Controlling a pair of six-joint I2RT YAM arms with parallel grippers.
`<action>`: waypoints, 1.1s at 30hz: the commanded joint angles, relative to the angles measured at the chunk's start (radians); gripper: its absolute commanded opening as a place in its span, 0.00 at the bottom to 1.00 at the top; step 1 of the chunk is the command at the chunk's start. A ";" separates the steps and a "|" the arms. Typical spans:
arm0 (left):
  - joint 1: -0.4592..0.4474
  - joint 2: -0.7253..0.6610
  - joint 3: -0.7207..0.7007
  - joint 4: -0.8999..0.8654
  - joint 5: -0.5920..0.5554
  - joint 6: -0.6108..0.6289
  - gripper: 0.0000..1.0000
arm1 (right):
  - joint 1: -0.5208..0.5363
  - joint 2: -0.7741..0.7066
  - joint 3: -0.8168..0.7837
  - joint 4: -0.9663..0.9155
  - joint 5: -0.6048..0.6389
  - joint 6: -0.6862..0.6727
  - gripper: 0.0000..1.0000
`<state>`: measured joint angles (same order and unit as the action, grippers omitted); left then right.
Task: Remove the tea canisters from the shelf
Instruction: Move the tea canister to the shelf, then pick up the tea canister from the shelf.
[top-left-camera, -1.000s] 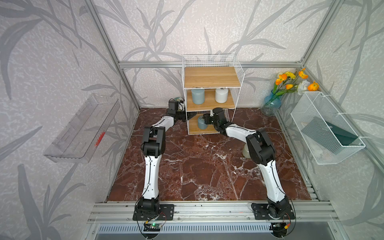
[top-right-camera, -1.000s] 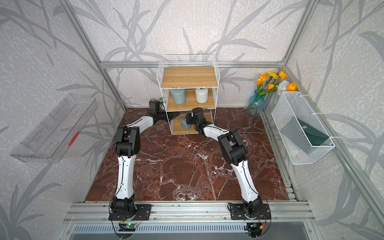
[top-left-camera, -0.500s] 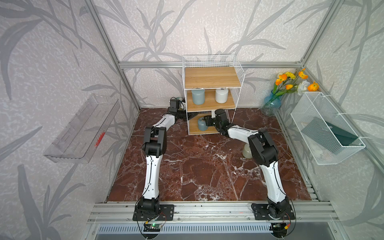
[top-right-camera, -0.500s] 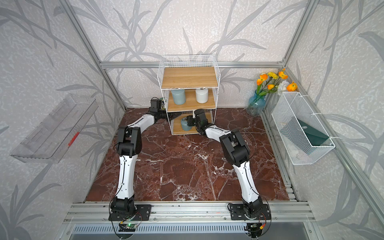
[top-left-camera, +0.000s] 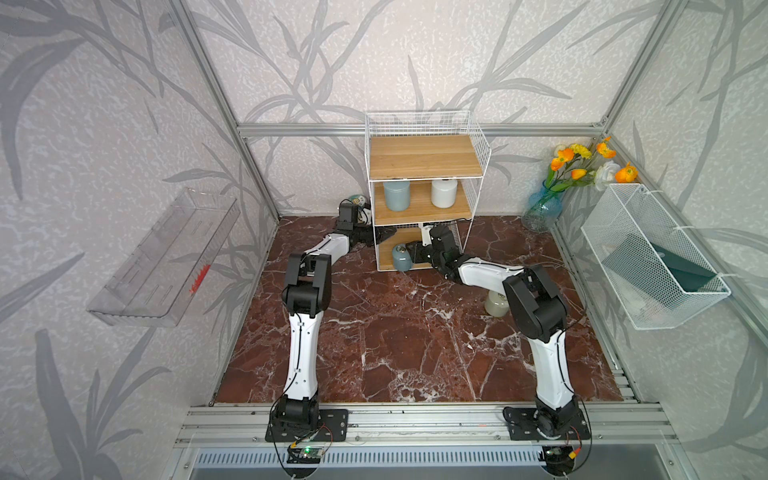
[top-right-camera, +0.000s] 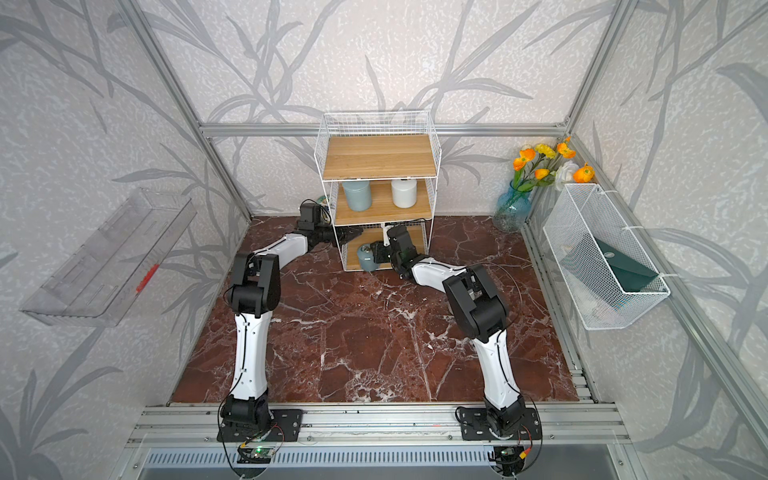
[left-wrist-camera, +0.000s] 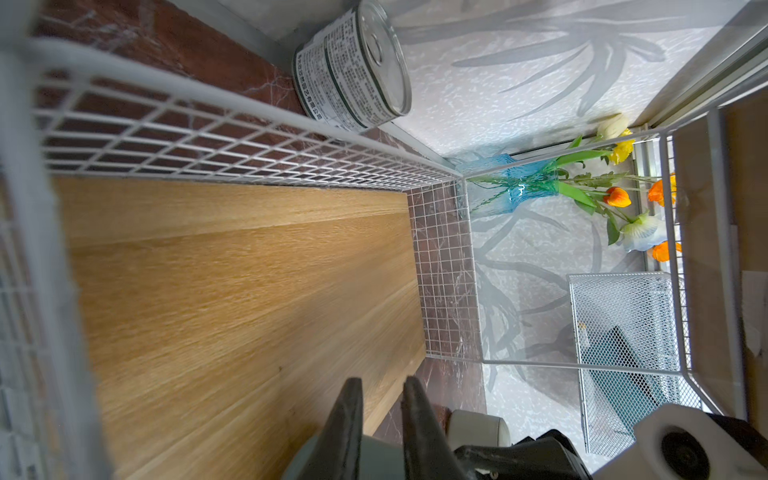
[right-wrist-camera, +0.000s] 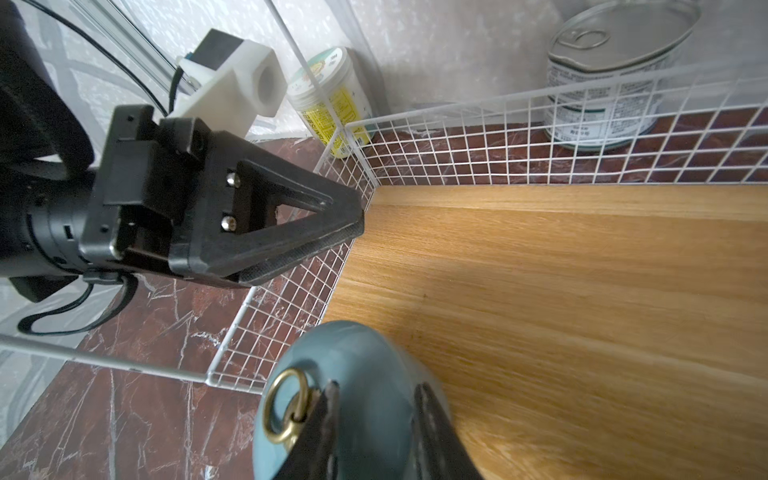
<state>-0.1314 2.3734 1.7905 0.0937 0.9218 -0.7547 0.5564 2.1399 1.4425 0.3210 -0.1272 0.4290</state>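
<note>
Tea canisters sit in three places. Two stand side by side on the middle board of the shelf (top-left-camera: 424, 156): a blue-grey canister (top-left-camera: 396, 195) to the left of the white canister (top-left-camera: 444, 192). The top board hides part of their lids in both top views. The second blue-grey canister (top-left-camera: 402, 258) is at the front left corner of the bottom board, right at its edge.

The right hand (right-wrist-camera: 376, 386) reaches this canister from the right. Its fingers (right-wrist-camera: 428, 415) straddle the rounded lid, with the brass ring pull (right-wrist-camera: 286, 409) just outside one finger (the wrist view cuts off everything below the lid, so I cannot tell whether the fingers press it or merely lie against it).

The beige canister (top-left-camera: 496, 303) stands on the tabletop (top-left-camera: 395, 332), well apart from the shelf. In a top view the right arm's elbow hides part of it.

The left hand (left-wrist-camera: 381, 380) pokes in at the shelf's left side, level with the bottom tier. Its fingers are slightly parted with nothing between them. Beneath them, the left wrist view shows a grey-green shape at the frame edge, too blurred to name.

Behind the shelf, a silver can (left-wrist-camera: 353, 66) and a small printed tin (right-wrist-camera: 332, 99) stand against the back wall, partly screened by the mesh.
</note>
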 joint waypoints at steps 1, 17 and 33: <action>-0.015 -0.053 -0.090 0.162 -0.001 -0.084 0.23 | 0.028 -0.070 -0.050 -0.033 0.036 -0.042 0.41; 0.038 -0.258 -0.288 0.330 -0.172 -0.128 0.29 | 0.147 -0.169 -0.147 -0.014 0.231 -0.153 0.99; 0.079 -0.487 -0.680 0.401 -0.301 -0.085 0.30 | 0.155 0.038 0.114 -0.180 0.334 -0.197 0.99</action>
<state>-0.0597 1.9278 1.1408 0.4545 0.6456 -0.8665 0.7116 2.1410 1.5021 0.1860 0.1875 0.2493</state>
